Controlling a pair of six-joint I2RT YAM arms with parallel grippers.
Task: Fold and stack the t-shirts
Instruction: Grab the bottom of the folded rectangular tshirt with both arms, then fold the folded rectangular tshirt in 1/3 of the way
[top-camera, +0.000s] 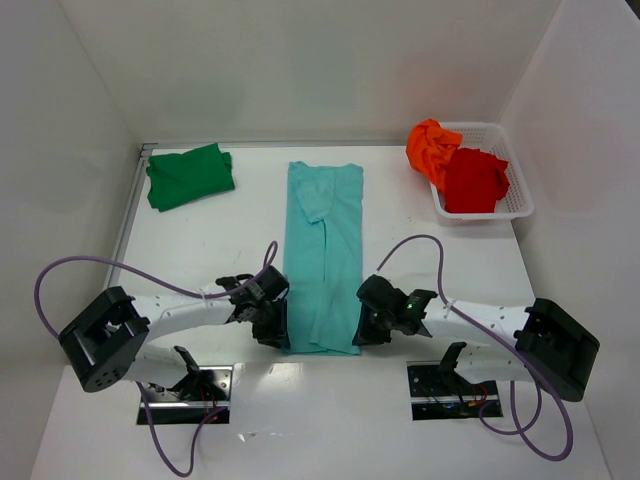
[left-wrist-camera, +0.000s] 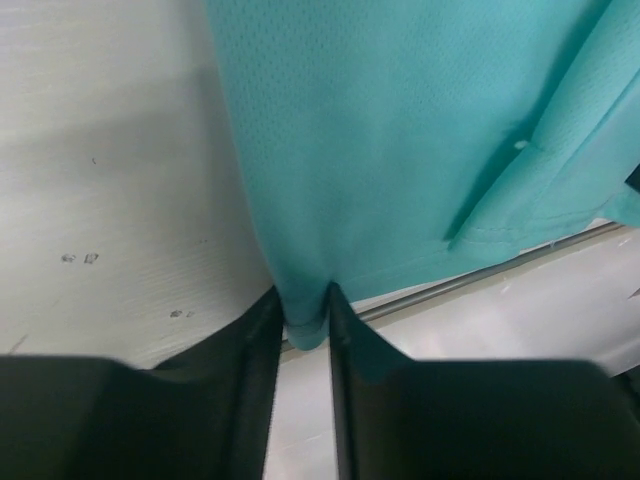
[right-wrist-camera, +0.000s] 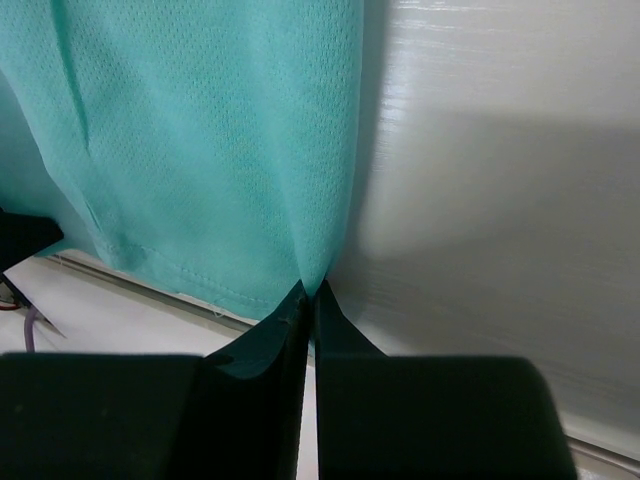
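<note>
The left claw (left-wrist-camera: 305, 308) and right claw (right-wrist-camera: 310, 297) hide near corners of the teal shirt (top-camera: 322, 240).

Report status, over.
Both jaws shut on teal shirt, near corners. Shirt lies long, sides folded in. Green shirt far left; nothing blocking.

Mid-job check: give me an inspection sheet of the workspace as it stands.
Surface: white table, faint scuffs.
Job's things: light teal shirt in a long strip at centre; dark green shirt folded far left; orange shirt and red shirt in basket.
Clutter: white mesh basket, far right.
Hands: left hand and right hand each shut on a near corner of the light teal shirt.
Cables: purple cables loop from both arms.
Surroundings: white walls.
</note>
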